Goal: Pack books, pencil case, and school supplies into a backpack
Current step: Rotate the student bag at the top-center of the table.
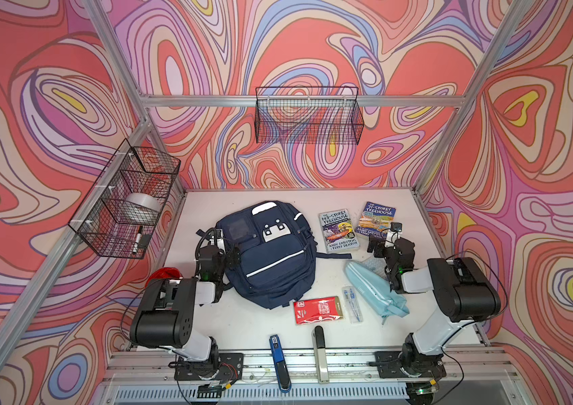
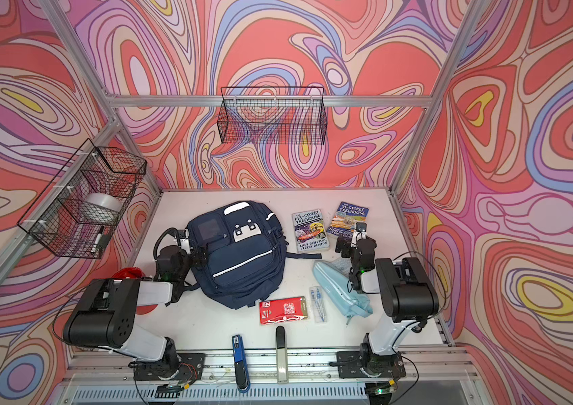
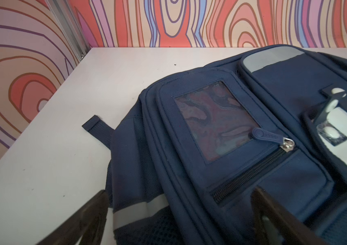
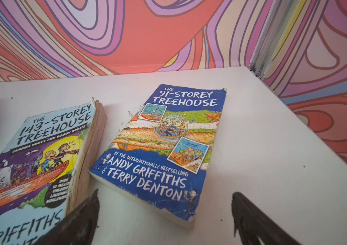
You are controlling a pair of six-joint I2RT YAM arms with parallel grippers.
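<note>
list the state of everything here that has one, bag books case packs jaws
backpack, lying front up, front pocket zip shut
143-storey book, closed, flat, cover up
91-storey book, closed, flat, cover up
pencil case, lying flat, outside the backpack; zip state unclear
red packet, flat on the table, unpacked
pen pack, flat on the table, unpacked
left jaws, open, empty, over the backpack's edge
right jaws, open, empty, by the 91-storey book
</note>
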